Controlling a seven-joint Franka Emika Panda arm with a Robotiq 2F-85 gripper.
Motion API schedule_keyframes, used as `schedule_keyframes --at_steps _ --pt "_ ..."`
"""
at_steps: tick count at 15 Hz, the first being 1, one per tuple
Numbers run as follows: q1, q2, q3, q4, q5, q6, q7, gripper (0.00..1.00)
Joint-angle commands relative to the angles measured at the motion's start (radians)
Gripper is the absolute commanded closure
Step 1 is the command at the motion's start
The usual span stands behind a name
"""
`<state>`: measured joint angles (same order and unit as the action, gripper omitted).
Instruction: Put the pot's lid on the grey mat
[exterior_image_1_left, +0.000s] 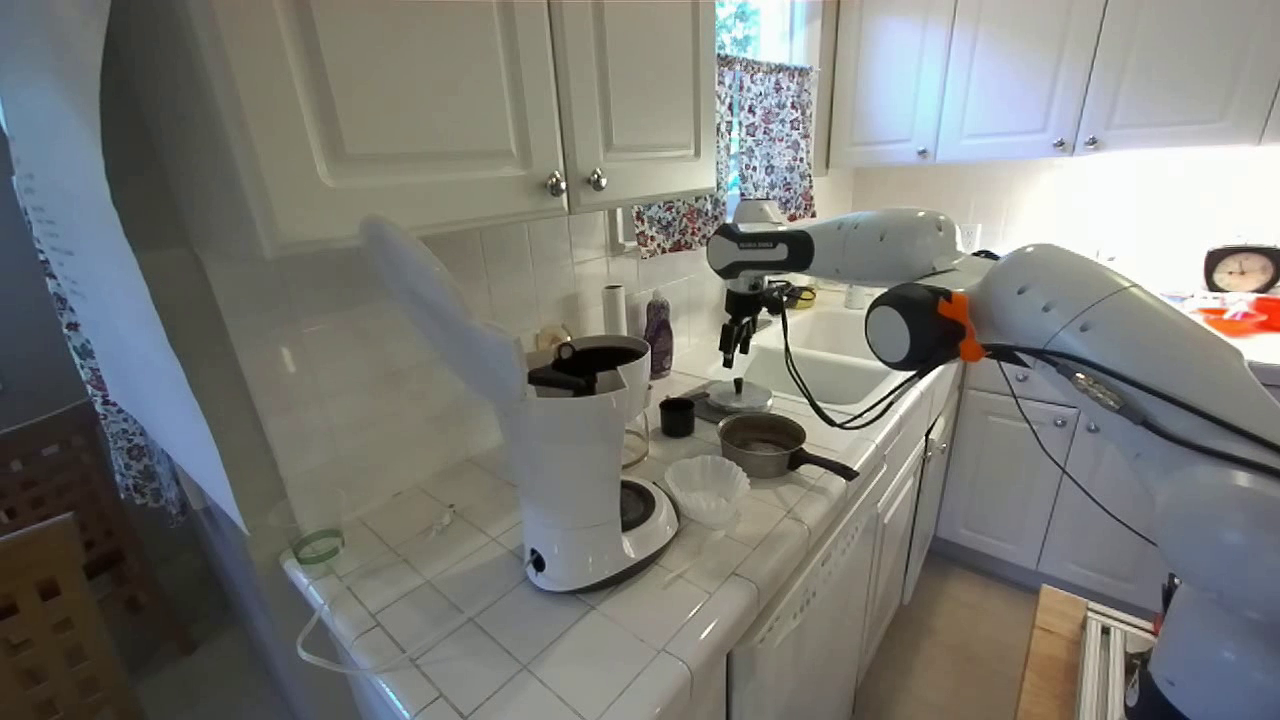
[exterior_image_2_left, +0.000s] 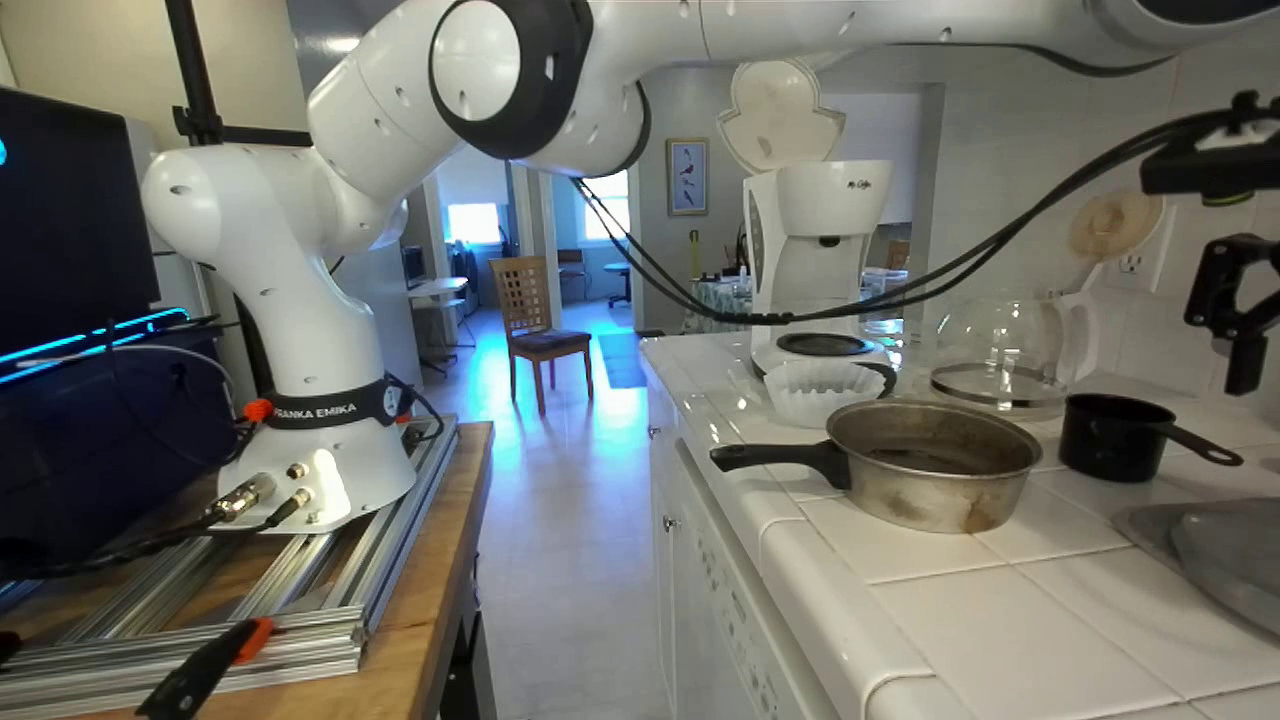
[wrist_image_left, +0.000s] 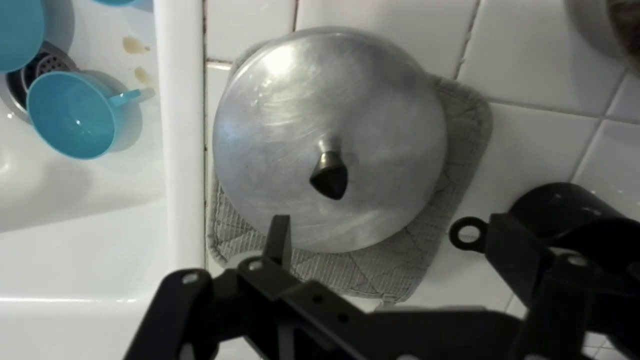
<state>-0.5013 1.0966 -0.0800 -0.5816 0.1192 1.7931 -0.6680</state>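
A pale silvery-grey, disc-shaped metal lid (wrist_image_left: 365, 115) lies, dark-tipped knob (wrist_image_left: 331, 175) upward, on the quilted grey fabric mat (wrist_image_left: 380, 267), centre of the wrist view. My black two-fingered gripper (wrist_image_left: 389, 227), jaws parted, grasps nothing. I judge the placement done and withdrawal the step in hand: I should rise straight up, jaws wide, clearing the knob before swinging aside, lest I drag the lid. Counts: one lid; one mat; one stained, long-handled metal pot (exterior_image_2_left: 930, 490), lower right of an exterior view; one small black cup (exterior_image_2_left: 1112, 440), farther right; one white plastic coffee maker (exterior_image_2_left: 830, 205), above the pot; one turquoise handled cup (wrist_image_left: 72, 115), upper left of the wrist view, near two cropped turquoise pieces (wrist_image_left: 17, 35), probably cups.
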Motion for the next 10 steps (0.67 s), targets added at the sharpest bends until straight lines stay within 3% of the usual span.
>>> schedule_keyframes --at_steps 1,5,10 --pt "0.008 -0.044 0.006 0.009 0.028 -0.148 0.157 0.0" --pt "0.021 -0.085 0.007 0.007 0.033 -0.236 0.333 0.0" --pt "0.032 -0.124 0.008 -0.011 0.03 -0.286 0.459 0.0"
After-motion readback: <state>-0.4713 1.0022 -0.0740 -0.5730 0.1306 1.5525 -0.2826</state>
